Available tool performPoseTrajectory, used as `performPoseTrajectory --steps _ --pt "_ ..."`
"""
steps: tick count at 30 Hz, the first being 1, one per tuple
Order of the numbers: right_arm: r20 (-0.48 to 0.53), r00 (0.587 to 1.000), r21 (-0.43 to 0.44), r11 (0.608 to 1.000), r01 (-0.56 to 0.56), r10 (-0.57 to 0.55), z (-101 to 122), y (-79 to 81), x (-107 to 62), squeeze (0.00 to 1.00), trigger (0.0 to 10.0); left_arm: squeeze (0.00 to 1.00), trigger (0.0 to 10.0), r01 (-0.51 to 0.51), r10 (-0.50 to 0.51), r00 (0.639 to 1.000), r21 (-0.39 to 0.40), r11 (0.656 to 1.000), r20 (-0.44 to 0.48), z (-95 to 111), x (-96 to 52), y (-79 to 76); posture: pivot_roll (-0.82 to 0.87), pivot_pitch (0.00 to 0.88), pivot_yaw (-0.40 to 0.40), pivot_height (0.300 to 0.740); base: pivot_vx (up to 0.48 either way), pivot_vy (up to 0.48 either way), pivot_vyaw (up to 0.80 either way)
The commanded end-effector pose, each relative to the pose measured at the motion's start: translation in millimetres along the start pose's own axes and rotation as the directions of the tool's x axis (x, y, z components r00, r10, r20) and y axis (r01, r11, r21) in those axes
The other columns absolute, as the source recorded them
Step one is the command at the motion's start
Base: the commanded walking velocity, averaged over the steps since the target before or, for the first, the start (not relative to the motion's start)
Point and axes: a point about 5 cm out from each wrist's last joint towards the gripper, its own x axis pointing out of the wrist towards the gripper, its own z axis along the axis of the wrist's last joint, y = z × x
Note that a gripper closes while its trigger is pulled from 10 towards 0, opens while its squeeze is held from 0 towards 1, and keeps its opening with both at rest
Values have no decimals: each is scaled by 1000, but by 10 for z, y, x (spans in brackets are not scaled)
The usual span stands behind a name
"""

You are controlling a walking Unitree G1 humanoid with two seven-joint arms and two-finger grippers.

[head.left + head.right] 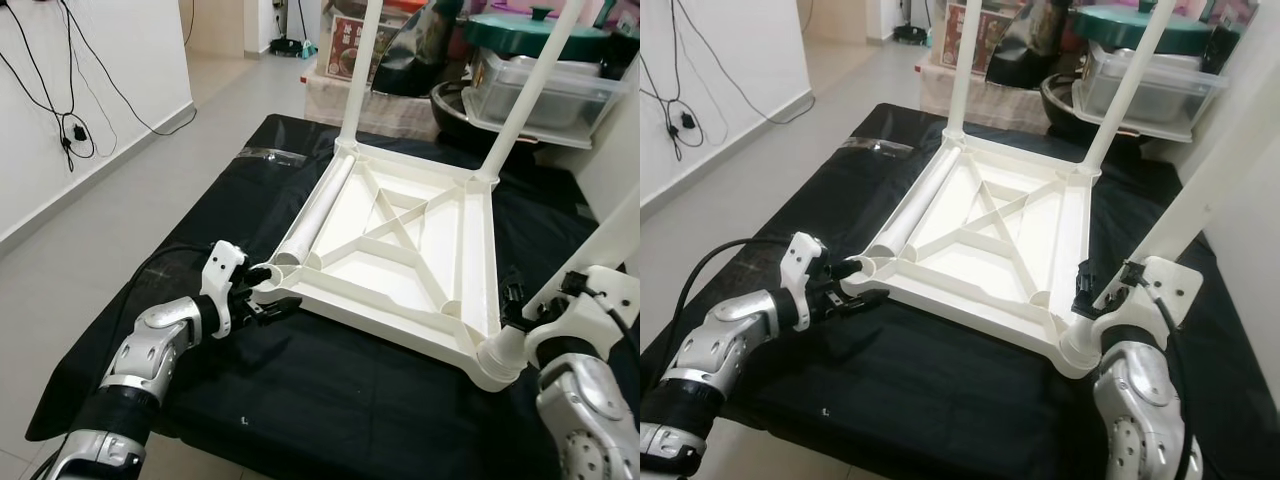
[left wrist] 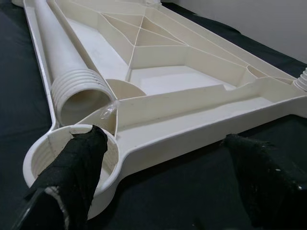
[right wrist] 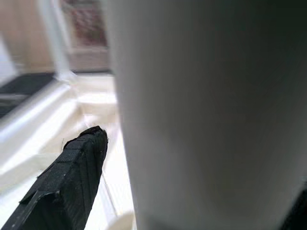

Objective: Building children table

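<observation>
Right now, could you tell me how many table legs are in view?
4. Two stand upright in the far corners, one stands in the near right corner at the right gripper, and one lies loose inside the upturned tabletop along its left edge.

- You have one white tabletop point(image 1: 400, 250) lying upside down on one black cloth point(image 1: 330, 400).
- You can count three legs standing in its corner sockets: two at the far corners point(image 1: 362, 70) point(image 1: 530, 95) and one at the near right corner point(image 1: 600, 255).
- One more leg point(image 1: 315, 215) lies loose inside the frame.
- One corner socket point(image 2: 53, 153) stands empty.
- Two grippers: left point(image 1: 262, 298), right point(image 1: 1102, 285).
</observation>
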Motion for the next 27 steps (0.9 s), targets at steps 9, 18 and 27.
performPoseTrajectory --steps 9,18,27 --pt "11 954 -111 949 -296 299 136 -232 191 0 10000 0 10000 23 -23 1000 18 1000 3 1 77 -46 101 0 -115 740 0 0 0" --pt "-61 833 -69 830 -553 550 156 -435 379 0 4549 0 10000 29 -30 1000 22 999 9 10 109 -47 110 0 -123 740 0 0 0" --pt "-105 819 27 825 -564 564 -58 -553 610 0 0 0 10000 29 -29 1000 23 999 7 -4 100 -39 128 0 -132 740 0 0 0"
